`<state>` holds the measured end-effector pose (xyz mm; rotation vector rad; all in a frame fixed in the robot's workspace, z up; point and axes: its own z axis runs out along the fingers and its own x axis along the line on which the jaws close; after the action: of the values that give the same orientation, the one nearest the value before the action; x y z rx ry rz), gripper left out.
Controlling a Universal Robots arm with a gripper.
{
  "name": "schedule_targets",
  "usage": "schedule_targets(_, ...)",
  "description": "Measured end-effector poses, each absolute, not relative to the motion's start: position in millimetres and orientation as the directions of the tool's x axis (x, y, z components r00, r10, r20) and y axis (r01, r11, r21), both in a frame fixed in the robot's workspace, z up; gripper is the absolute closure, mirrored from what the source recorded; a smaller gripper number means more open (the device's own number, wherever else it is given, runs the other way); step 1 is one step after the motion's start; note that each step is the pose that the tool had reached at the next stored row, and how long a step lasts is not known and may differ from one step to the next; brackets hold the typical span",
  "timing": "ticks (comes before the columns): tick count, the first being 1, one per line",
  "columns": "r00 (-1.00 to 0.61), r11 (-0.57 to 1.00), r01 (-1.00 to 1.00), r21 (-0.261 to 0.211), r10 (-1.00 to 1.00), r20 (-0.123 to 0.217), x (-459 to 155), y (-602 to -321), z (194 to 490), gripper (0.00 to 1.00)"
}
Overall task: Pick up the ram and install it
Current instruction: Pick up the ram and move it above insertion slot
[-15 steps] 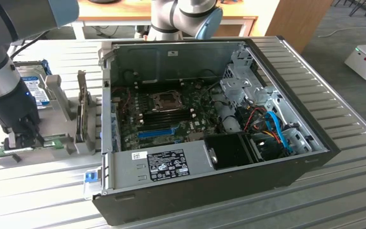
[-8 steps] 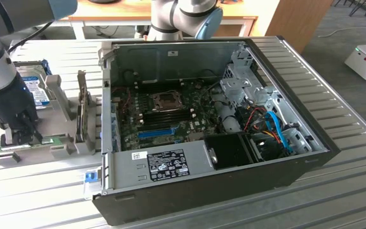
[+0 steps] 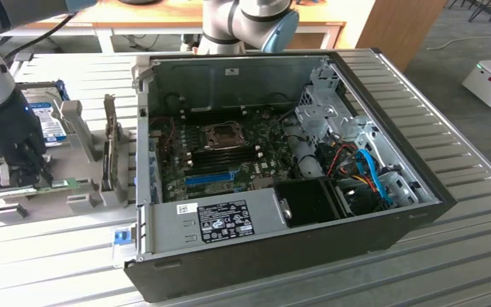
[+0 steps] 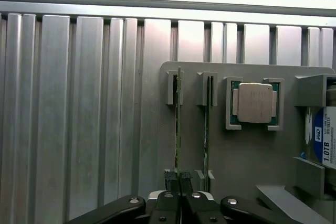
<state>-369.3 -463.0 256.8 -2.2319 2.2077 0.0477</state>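
The ram [image 4: 178,124] is a thin green stick seen edge-on, held above the slots of a grey holder plate [image 4: 247,150]. My gripper [image 4: 178,180] sits near the middle of it with both black fingertips [image 4: 170,178] pressed against its sides, shut on it. In the exterior view the gripper [image 3: 25,174] hangs low at the exterior view's left, right on the green ram [image 3: 32,189], which is lifted out of the holder [image 3: 84,203]. The open computer case [image 3: 271,256] lies to the exterior view's right, its motherboard [image 3: 228,153] showing dark memory slots.
A second green stick [image 4: 208,124] stands in the neighbouring slots. A processor chip [image 4: 255,103] and a hard drive with a blue label [image 4: 326,140] sit on the same holder. Ribbed metal table [image 4: 79,119] surrounds it. Another arm's base [image 3: 237,25] stands behind the case.
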Motion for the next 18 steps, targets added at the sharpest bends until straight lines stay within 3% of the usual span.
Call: schedule_targets(18,0.01,-0.011,-1.0,0.02,-1.0,-0.023,-369,-463,295,0.88)
